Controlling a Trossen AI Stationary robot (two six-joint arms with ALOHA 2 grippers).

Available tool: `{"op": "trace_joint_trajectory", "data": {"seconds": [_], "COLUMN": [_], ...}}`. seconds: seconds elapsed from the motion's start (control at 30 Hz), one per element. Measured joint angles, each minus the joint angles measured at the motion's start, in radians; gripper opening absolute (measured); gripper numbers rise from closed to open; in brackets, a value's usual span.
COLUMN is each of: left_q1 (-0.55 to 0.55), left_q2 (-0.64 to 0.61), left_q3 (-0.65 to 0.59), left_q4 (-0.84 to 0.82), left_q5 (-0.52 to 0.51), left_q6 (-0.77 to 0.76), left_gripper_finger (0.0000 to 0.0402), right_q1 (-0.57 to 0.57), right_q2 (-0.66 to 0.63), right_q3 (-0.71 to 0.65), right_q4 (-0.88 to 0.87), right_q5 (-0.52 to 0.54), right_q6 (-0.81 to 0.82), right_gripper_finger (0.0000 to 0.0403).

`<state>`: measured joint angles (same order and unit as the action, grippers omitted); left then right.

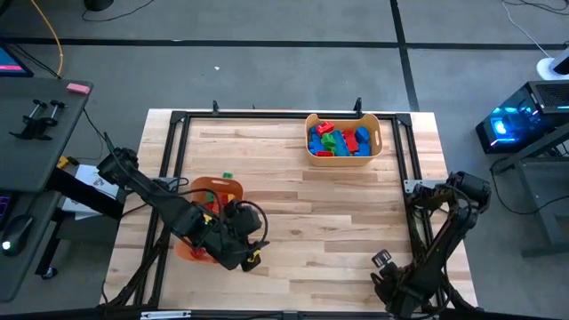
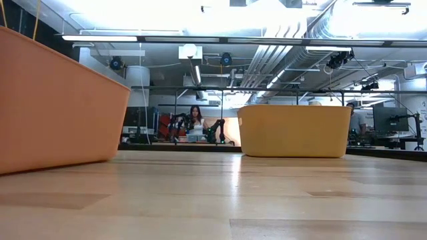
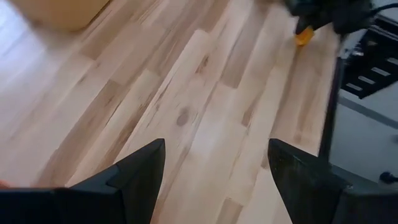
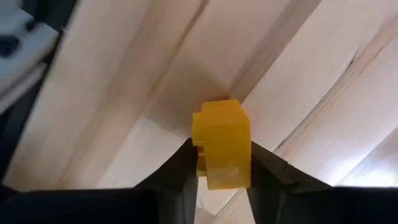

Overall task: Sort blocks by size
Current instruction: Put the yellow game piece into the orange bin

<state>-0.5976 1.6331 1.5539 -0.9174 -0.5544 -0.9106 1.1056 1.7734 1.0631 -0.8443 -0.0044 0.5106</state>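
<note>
My right gripper [image 4: 221,165] points down at the table's near right [image 1: 396,289], shut on a small yellow block [image 4: 221,142]. In the left wrist view that block [image 3: 303,35] shows far off under the dark gripper. My left gripper [image 3: 214,162] hangs open over bare wood near the table's near left [image 1: 244,249], with nothing between its fingers. More blocks in blue, red and green lie in a yellow bin [image 1: 344,138] at the far right. Others lie in an orange bin [image 1: 213,191] partly hidden under my left arm. My right gripper pinches the yellow block by two opposite sides [image 4: 200,158] between its two fingers [image 4: 267,171]. The fingers come from above, pointing down. The block is on its side, its top facing sideways. Whether it is still on the wood, I cannot tell.
A black metal frame [image 1: 178,120] runs around the board's edges. In the low view the orange bin [image 2: 60,107] stands close at the left and the yellow bin [image 2: 293,130] farther back. Bare wood lies between them. A person sits in the room beyond.
</note>
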Motion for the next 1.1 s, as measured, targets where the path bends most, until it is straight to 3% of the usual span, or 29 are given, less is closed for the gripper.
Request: {"op": "trace_joint_trajectory", "data": {"seconds": [0.2,0.37,0.5,0.63,0.73,0.97,1.1], "left_q1": [0.000,-0.004,-0.037,-0.104,-0.173,-0.311,-0.335], "left_q2": [0.000,-0.035,-0.104,-0.169,-0.200,-0.210,-0.210], "left_q3": [0.116,0.212,0.225,0.225,0.226,0.226,0.226], "left_q4": [-0.012,-0.012,-0.012,-0.014,-0.011,-0.012,-0.011], "left_q5": [-0.037,-0.123,-0.208,-0.301,-0.378,-0.524,-0.540], "left_q6": [0.201,0.344,0.396,0.399,0.399,0.371,0.365], "left_gripper_finger": [0.0271,0.0271,0.0271,0.0271,0.0271,0.0271,0.0271], "right_q1": [-0.042,-0.153,-0.303,-0.449,-0.544,-0.742,-0.820], "right_q2": [-0.047,-0.123,-0.177,-0.158,-0.094,0.109,0.245], "right_q3": [0.050,0.102,0.142,0.201,0.248,0.414,0.591], "right_q4": [-0.084,-0.292,-0.264,-0.077,0.166,0.752,0.827], "right_q5": [0.030,0.216,0.327,0.370,0.375,0.330,0.253], "right_q6": [-0.086,-0.126,-0.156,-0.297,-0.417,-0.453,-0.485], "right_gripper_finger": [0.0094,0.0094,0.0094,0.0094,0.0094,0.0094,0.0094]}}
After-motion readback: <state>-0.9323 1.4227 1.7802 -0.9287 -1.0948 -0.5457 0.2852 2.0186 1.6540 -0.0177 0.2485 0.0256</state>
